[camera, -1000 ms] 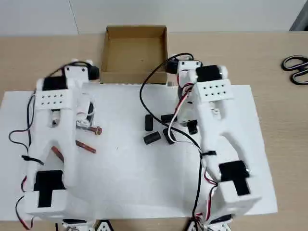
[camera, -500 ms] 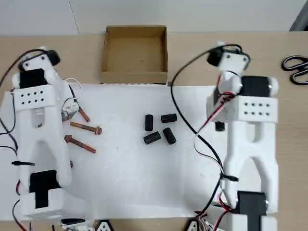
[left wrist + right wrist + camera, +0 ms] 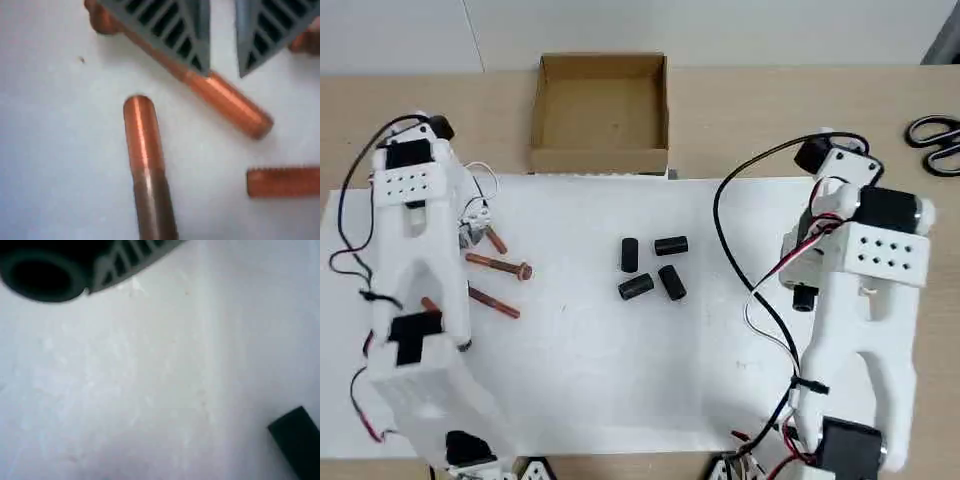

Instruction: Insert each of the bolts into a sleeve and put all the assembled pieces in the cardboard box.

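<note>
Several copper bolts lie at the left of the white sheet: one slanted bolt [image 3: 495, 240], one with its head to the right [image 3: 498, 265] and one lower [image 3: 492, 303]. My left gripper [image 3: 472, 232] hovers open just over them; its grey fingers [image 3: 170, 30] stand apart above a diagonal bolt [image 3: 225, 100], with another bolt [image 3: 145, 160] beside it. Several black sleeves [image 3: 635, 287] lie loose mid-sheet. My right gripper [image 3: 805, 292] is shut on a black sleeve [image 3: 42, 275] at the sheet's right side. The cardboard box [image 3: 600, 155] stands open at the back.
Scissors [image 3: 935, 140] lie at the far right on the wooden table. Another loose sleeve [image 3: 297, 440] lies on the sheet near my right gripper. Black cables trail from both arms over the sheet. Bare white sheet [image 3: 620, 380] stretches along the front.
The right arm swung away from the sleeve cluster to the right, carrying a sleeve. The left arm drew back to the left, uncovering the bolts, and its gripper now hangs over them.
</note>
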Controlling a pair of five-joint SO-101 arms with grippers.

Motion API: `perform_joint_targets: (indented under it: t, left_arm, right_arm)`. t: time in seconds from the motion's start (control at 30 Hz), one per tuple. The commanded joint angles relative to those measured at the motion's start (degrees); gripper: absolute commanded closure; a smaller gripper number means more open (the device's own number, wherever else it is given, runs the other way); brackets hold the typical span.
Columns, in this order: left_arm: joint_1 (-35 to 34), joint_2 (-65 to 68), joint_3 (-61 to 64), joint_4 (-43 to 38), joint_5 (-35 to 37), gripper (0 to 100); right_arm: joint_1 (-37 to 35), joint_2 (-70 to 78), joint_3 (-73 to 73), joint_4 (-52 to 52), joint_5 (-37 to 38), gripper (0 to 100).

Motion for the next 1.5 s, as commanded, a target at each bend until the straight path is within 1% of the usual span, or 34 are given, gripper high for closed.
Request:
perform_joint_targets:
  t: [0.0, 0.13, 0.27, 0.37, 0.5, 0.67, 1.47]
  left_arm:
    - [-0.18, 1.85, -6.55, -0.79, -1.85, 97]
    - [-0.26, 2.46, -11.3, -1.14, -2.73, 97]
    - [-0.26, 2.73, -13.58, -1.85, -2.37, 91]
    - [-0.97, 2.73, -13.58, -2.46, -0.88, 90]
    - [-1.14, 4.48, -13.67, -4.04, 0.53, 90]
    - [-0.88, 9.58, -15.6, -3.96, 1.85, 90]
    - [0.09, 26.99, -28.18, -3.52, 2.02, 90]
  right_arm:
    - [0.22, -2.15, -0.26, 0.48, 1.14, 99.5]
    - [0.4, -2.07, -0.26, 0.48, 1.23, 99.2]
    - [0.31, -2.07, -0.26, 0.48, 1.23, 99.1]
    - [0.22, -1.98, -0.26, 0.4, 1.23, 99.1]
    - [0.22, -1.98, -0.26, 0.13, 1.23, 99.1]
    - [0.22, -1.98, -0.26, 0.13, 1.23, 99.1]
    - [0.22, -2.07, -0.26, 0.22, 0.88, 99.4]
